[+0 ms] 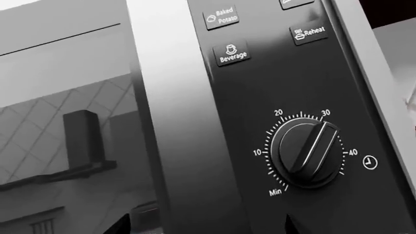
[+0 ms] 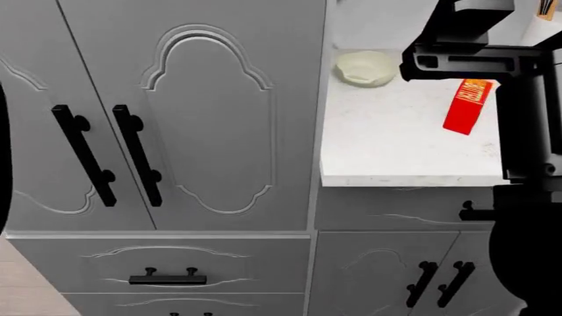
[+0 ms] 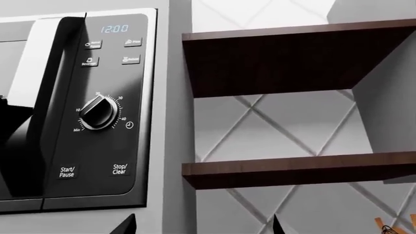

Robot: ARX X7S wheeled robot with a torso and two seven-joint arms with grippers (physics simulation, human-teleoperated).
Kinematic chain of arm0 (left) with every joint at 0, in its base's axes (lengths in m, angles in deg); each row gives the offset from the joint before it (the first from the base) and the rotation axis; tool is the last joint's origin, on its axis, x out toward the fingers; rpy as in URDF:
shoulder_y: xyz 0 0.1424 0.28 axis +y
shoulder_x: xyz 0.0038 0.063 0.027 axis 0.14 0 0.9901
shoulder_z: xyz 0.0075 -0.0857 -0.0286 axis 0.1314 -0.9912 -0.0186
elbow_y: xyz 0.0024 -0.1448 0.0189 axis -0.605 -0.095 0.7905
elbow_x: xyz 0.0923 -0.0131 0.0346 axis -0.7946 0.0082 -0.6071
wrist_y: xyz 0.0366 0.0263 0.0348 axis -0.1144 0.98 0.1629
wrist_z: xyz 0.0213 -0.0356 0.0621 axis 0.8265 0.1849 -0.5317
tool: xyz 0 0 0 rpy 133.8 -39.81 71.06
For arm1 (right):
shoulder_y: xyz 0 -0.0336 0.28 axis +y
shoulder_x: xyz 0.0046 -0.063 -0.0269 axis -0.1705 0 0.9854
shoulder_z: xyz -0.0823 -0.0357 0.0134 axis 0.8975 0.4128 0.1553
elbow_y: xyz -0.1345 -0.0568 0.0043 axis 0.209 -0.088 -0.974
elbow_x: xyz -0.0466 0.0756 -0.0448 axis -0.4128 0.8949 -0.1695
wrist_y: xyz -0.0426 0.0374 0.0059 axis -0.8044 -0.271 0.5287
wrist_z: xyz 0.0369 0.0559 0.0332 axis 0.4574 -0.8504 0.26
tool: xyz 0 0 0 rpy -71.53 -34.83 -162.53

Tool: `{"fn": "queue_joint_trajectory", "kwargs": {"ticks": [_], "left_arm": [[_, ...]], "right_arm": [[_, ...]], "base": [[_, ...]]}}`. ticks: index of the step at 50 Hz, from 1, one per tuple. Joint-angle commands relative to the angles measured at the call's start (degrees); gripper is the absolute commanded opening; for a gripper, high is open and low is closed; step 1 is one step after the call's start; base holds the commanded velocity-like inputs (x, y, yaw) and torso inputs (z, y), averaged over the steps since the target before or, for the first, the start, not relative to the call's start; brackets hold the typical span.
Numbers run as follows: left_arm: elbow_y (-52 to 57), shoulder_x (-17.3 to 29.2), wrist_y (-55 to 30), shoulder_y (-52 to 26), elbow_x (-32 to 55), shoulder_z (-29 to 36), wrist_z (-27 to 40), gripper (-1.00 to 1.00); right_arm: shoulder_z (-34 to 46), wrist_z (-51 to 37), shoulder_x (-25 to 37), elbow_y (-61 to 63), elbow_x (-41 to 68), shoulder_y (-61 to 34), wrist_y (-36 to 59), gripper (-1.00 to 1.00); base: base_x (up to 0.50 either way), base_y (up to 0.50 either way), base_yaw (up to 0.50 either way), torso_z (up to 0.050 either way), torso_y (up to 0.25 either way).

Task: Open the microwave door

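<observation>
Left wrist view
Microwave [image 1: 273, 122]: fills the view at close range, tilted in the frame.
Dial [image 1: 305, 153]: on the dark control panel, pointer near the 30 mark; Beverage, Baked Potato and Reheat buttons sit beyond it.
Door [image 1: 65, 136]: glossy glass beside a grey strip, reflecting tiles and a shelf.
Left pincer: only two dark tips show at the bottom edge, spread wide.

Head view
Cabinet [image 2: 202, 112]: tall grey doors with two black bar handles, a drawer beneath.
Counter [image 2: 395, 151]: white top to the right of the cabinet, carrying a pale bowl [image 2: 366, 68] and a red box [image 2: 468, 105], well apart.
Arm [image 2: 491, 59]: a dark robot arm crosses over the counter; no pincer shows.
Microwave: out of this view.

Right wrist view
Microwave: set back from the camera, clock reading 12:00, dial above the Start/Pause and Stop/Clear buttons.
Handle [image 3: 39, 87]: black, curved, beside the panel.
Shelves [image 3: 299, 168]: two brown boards beside the microwave.
Right pincer [image 3: 201, 225]: only two dark tips show, spread wide, holding nothing, well clear of the microwave.
</observation>
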Motion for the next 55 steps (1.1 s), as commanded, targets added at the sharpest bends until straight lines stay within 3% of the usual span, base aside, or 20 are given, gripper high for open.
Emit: {"fn": "queue_joint_trajectory", "kwargs": {"ticks": [1, 21, 37, 38, 47, 55], "left_arm": [[-10.7, -2.4, 5.7, -3.8, -2.5, 1.9, -2.1, 1.0], [-32.1, -6.6, 17.8, -10.0, -6.4, 4.5, -6.6, 1.0], [-55.6, -12.7, 30.8, -18.7, -9.1, 6.3, -11.1, 1.0], [-55.7, -12.6, 31.0, -18.8, -9.1, 6.2, -10.9, -1.0], [-52.6, -11.6, 30.3, -17.4, -8.3, 5.4, -10.3, -1.0], [-25.0, -4.3, 15.0, -10.0, -3.9, 3.6, -7.4, -1.0]], "right_arm": [[0.0, -0.9, 0.8, -0.2, 1.1, -0.1, -0.3, 1.0], [0.3, -2.3, 2.1, -0.9, 2.5, -1.2, -0.3, 1.0], [-0.5, -3.6, 2.9, -0.4, 4.4, -1.1, 0.0, 1.0], [-0.5, -3.7, 2.9, -0.4, 4.5, -1.0, -0.1, 1.0], [-0.3, -4.3, 3.4, -0.5, 5.0, -0.6, -0.7, 1.0], [-0.7, -5.2, 3.8, -0.2, 6.2, -1.0, -0.3, 1.0]], "base": [[0.0, 0.0, 0.0, 0.0, 0.0], [0.0, 0.0, 0.0, 0.0, 0.0], [0.0, 0.0, 0.0, 0.0, 0.0], [0.0, 0.0, 0.0, 0.0, 0.0], [0.0, 0.0, 0.0, 0.0, 0.0], [0.0, 0.0, 0.0, 0.0, 0.0]]}}
